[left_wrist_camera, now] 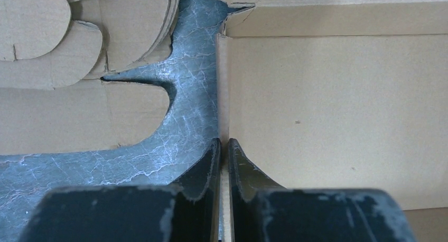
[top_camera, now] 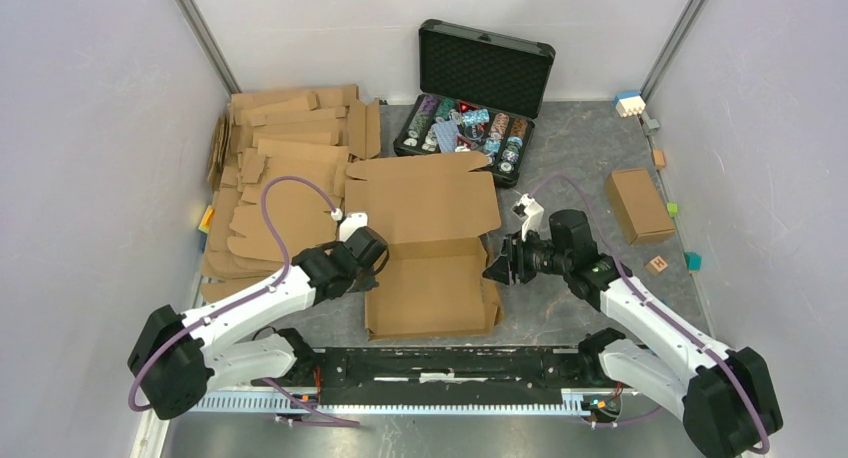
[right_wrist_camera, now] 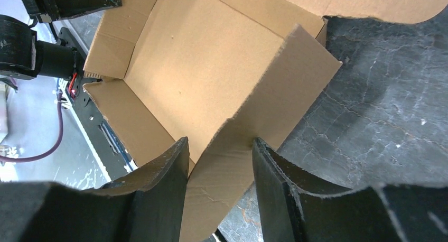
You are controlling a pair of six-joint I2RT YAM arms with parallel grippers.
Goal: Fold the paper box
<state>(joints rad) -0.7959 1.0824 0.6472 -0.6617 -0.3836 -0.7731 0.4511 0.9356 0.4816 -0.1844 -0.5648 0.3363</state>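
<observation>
Paper box (top_camera: 432, 278) lies mid-table (top_camera: 580, 158), lid flap toward 12 o'clock; left gripper (left_wrist_camera: 224, 146) is pinched nearly shut on its 9 o'clock wall, apparently holding it upright, while right gripper (right_wrist_camera: 219, 147) straddles the 3 o'clock wall, jaws parted, gripping nothing.

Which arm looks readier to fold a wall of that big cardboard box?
Probably left: the left gripper is shut on the left wall of the large brown cardboard paper box; the right gripper straddles the right wall, jaws open.
</observation>
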